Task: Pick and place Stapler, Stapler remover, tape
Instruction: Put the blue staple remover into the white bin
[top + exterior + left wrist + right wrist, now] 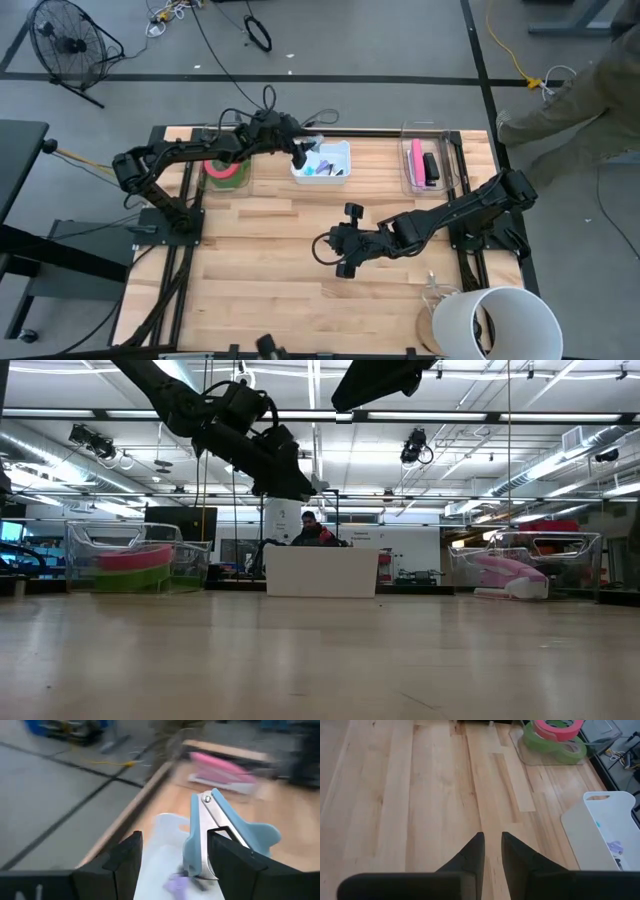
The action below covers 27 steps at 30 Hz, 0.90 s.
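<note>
blue staple remover (220, 837) in left gripper (172, 857)

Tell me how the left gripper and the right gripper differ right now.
The left gripper holds a light blue staple remover above the white bin at the table's far edge; the right gripper holds nothing. The left gripper's fingers stand apart around the remover, while the right gripper's are nearly together. The left is over the bin; the right hangs over the bare wooden table near its middle. Both have dark fingers.
</note>
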Available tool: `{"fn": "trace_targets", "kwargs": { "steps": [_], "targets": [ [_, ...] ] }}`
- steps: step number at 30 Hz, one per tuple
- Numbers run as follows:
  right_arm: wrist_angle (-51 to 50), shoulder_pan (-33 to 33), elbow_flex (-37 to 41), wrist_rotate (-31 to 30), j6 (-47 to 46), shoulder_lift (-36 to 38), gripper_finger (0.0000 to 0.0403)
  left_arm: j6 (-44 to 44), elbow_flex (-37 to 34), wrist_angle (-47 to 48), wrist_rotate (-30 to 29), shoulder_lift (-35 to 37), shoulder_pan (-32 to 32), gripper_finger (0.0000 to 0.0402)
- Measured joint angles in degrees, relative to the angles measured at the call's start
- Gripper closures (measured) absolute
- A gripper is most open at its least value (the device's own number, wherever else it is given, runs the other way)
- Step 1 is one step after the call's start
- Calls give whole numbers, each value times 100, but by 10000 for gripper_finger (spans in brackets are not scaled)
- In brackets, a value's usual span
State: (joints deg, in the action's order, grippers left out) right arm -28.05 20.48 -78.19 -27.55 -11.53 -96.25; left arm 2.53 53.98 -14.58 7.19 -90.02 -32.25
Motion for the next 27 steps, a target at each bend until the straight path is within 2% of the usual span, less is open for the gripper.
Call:
{"fn": "trace_targets", "kwargs": {
  "steps": [3,5,8,12,15,19,24,27],
  "targets": [
    [0,-6,0,0,0,0,339,-207,0,147,-1090,0,-1,165],
    [0,-6,0,0,0,0,339,-521,0,310,-1345,0,-23,153],
    [2,-6,0,0,0,0,339,-1038,0,330,-847,0,-27,134],
    [4,-21,0,0,0,0,339,-421,0,266,-801,0,130,125],
    [4,-21,0,0,1,0,339,-851,0,298,-423,0,170,127],
    [7,-21,0,0,1,0,339,-876,0,259,-786,0,195,130],
    [7,-21,0,0,1,0,339,-1242,2,278,-478,-44,216,132],
    [13,-21,2,2,1,0,339,-1440,1,496,-723,-203,238,133]
  ]
}}
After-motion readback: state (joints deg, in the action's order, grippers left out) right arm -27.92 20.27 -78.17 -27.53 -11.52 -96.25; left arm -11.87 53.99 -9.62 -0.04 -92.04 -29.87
